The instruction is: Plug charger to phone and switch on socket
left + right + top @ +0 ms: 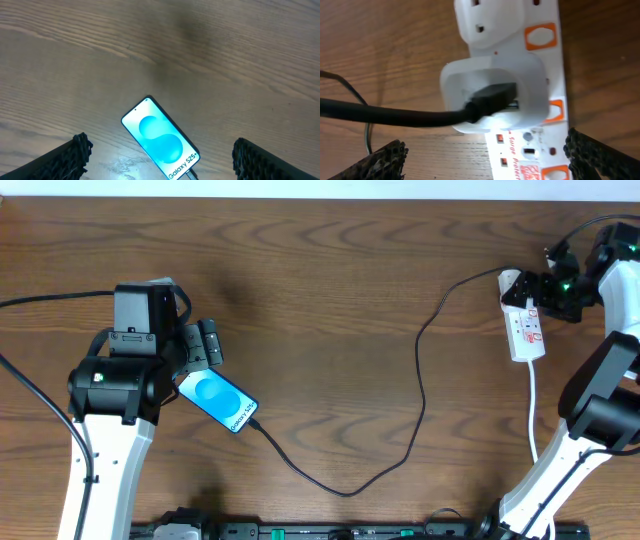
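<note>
Wood-grain table (pixel 320 250) fills the overhead view, and most of its surface is bare. The phone (pixel 218 402) lies flat at lower left, screen lit blue, turned on a slant. The left gripper (pixel 203 350) hangs well above its upper end. In the left wrist view the phone (pixel 161 145) shows between the two dark fingers (pixel 75 157), which stand wide apart and hold nothing.

The charger (pixel 420 380) meets the phone's lower right end. Whether its tip is fully seated there cannot be told. From there it sags toward the bottom centre of the frame, climbs through the middle and bends right to the socket (pixel 527 330) at upper right. The slack loop is all that lies between the two arms.

The right gripper (pixel 535 290) hovers over the socket's upper end and hides part of it from above. In the right wrist view the socket (pixel 547 75) shows orange-ringed switches. A white adapter (pixel 490 75) sits in it, with the charger (pixel 395 116) plugged into its face. The fingers (pixel 387 160) at the lower corners are spread wide and grip nothing.

A white lead (pixel 533 410) runs down from the socket beside the right arm. A thick black cable (pixel 40 298) enters at the left edge. A dark rail (pixel 350 531) lines the bottom edge.
</note>
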Robot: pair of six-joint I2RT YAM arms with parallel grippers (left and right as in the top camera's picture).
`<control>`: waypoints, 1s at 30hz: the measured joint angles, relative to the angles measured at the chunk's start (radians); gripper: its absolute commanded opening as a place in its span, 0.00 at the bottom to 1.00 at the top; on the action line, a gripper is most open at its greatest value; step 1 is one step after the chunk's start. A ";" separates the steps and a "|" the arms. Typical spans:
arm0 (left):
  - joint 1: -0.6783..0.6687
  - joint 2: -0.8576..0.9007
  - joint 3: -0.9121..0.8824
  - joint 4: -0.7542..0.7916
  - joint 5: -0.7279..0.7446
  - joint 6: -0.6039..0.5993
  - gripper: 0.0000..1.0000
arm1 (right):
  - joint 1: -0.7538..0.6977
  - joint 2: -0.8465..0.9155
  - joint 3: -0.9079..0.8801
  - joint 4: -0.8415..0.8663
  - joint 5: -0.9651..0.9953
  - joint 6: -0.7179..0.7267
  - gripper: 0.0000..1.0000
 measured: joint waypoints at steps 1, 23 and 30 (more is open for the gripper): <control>0.000 0.000 0.000 0.000 0.000 0.000 0.93 | 0.004 0.000 0.000 0.002 -0.004 -0.002 0.99; 0.000 0.000 0.000 0.000 0.000 0.000 0.93 | 0.011 0.000 -0.080 0.090 -0.042 -0.018 0.99; 0.000 0.000 0.000 0.000 0.000 0.000 0.93 | 0.011 0.000 -0.080 0.095 -0.045 -0.018 0.99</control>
